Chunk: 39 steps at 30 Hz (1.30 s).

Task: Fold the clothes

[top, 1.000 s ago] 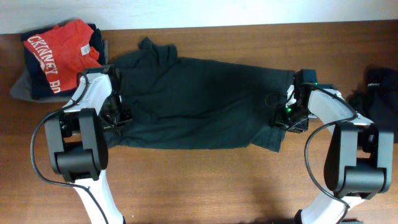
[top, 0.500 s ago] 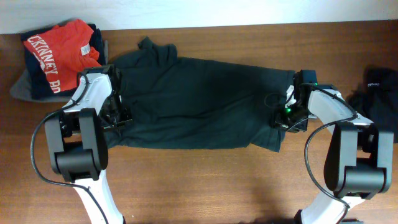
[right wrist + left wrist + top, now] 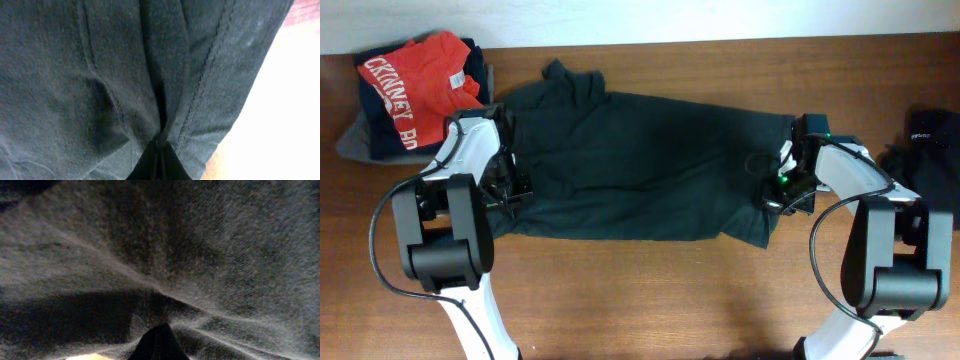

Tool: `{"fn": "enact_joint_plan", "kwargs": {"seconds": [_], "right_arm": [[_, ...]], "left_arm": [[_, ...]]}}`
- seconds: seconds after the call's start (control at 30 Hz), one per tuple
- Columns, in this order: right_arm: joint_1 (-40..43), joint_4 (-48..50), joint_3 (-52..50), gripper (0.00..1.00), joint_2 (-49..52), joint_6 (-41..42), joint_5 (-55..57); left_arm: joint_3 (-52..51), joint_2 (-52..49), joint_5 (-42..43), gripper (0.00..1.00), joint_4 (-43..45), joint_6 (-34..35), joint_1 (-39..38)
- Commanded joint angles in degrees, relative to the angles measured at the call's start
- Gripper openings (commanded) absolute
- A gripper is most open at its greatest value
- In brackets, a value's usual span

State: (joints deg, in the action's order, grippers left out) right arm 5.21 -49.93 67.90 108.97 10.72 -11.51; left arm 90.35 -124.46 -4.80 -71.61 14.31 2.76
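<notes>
T-shirt [image 3: 640,175]: soft, dark, creased knit

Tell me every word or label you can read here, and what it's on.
"CKINNEY", white letters on the red shirt, cut off at the edge; below it "BO", rest hidden.
The white tag on the black garment, right: too small to read.
No lettering shows on the dark green T-shirt.

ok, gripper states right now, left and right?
Left gripper: shut, pinching a fold of the dark grey-green T-shirt.
Right gripper: shut, pinching the same T-shirt by its stitched hem.
</notes>
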Motion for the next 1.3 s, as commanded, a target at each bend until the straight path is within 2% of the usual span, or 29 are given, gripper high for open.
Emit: {"fn": "enact_joint_plan", "kwargs": {"seconds": [0.0,0.37,0.63,1.03,1.27], "right_arm": [[0.02,-1.97,-0.39,0.04,0.55,0.31,-0.35],[0.13,-10.86,-0.39,0.04,-7.54,1.51,-0.28],[0.11,-21.55,-0.39,0.04,-9.07,-2.99,-1.31],[0.11,-27.32,-0.42,0.04,-9.09,-2.69,0.72],[0.11,-27.06,-2.8,0.04,-9.09,-0.5,1.7]], "left_arm": [[0.9,-0.98,-0.66,0.02,-0.48,-0.7,0.39],[0.9,-0.98,-4.66,0.02,-0.74,-0.7,0.5],[1.01,-0.98,-4.7,0.02,-0.66,-0.68,2.64],[1.33,-0.98,-4.7,0.02,-0.37,-0.68,6.38],[1.6,-0.98,-4.7,0.02,0.92,-0.68,8.11]]}}
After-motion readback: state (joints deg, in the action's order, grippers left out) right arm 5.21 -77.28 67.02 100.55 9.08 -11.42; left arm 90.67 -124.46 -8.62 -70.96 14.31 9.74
